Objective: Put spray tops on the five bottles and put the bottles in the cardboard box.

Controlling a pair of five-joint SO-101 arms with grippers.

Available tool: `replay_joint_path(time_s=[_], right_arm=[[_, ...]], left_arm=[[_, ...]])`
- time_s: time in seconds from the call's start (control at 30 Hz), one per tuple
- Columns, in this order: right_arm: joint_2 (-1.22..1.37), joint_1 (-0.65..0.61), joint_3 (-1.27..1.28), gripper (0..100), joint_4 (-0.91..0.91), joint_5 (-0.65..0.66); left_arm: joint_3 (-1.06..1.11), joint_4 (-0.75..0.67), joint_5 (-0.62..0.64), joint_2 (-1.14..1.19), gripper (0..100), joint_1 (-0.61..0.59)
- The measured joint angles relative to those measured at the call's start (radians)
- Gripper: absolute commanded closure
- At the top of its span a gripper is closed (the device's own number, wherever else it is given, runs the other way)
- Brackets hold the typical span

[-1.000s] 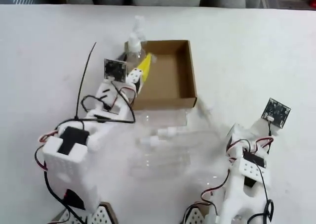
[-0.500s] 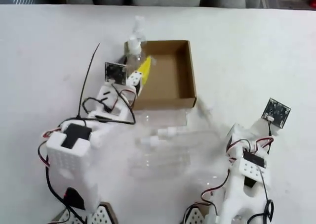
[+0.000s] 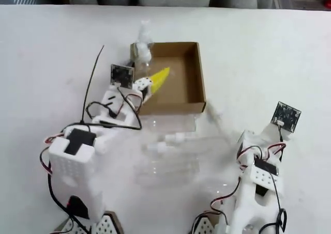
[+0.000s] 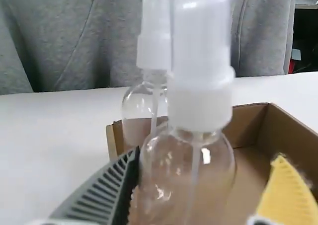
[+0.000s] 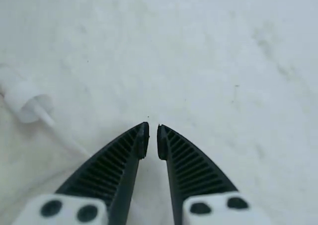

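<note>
Hidden or unclear: The near bottle (image 4: 186, 170) was cut off at its base, so its footing could not be seen. Whether the rear bottle (image 4: 141, 103) stood inside or just outside the cardboard box (image 3: 199, 74) could not be told. The clear bottles lying (image 3: 170, 156) at the middle of the desk (image 3: 258, 37) blurred into its white top, and their number could not be made out.

Left arm pose: The arm stretched from the desk's near left part to the box's far left corner. The left hand (image 4: 207, 158) was spread wide, gripping nothing. Its grey finger (image 4: 109, 195) lay against the near bottle's side, and its yellow finger (image 4: 285, 195) stood apart from the glass, over the box floor.

Right arm pose: The arm was folded low at the desk's near right part. The right hand (image 5: 152, 135) pointed down at bare desk, its fingers drawn together to a thin slit with nothing between them.

Box and contents: The box sat at the middle of the desk's far half. The near bottle stood upright at its far left corner, wearing a white spray top (image 4: 198, 76). The rear bottle, also capped, stood upright just behind it.

Loose parts: A loose spray top (image 5: 25, 103) with its thin tube lay on the desk near the right hand.
</note>
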Motion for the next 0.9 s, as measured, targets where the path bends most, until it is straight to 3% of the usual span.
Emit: replay_joint_path(time_s=[0.6,0.9], right_arm=[[0.000,0.000,0.000,98.1,-0.002,0.012],[0.000,0.000,0.000,98.1,-0.002,0.012]], left_arm=[[0.094,0.000,-0.002,-0.092,61,-0.002],[0.221,0.000,-0.003,-0.304,61,-0.002]])
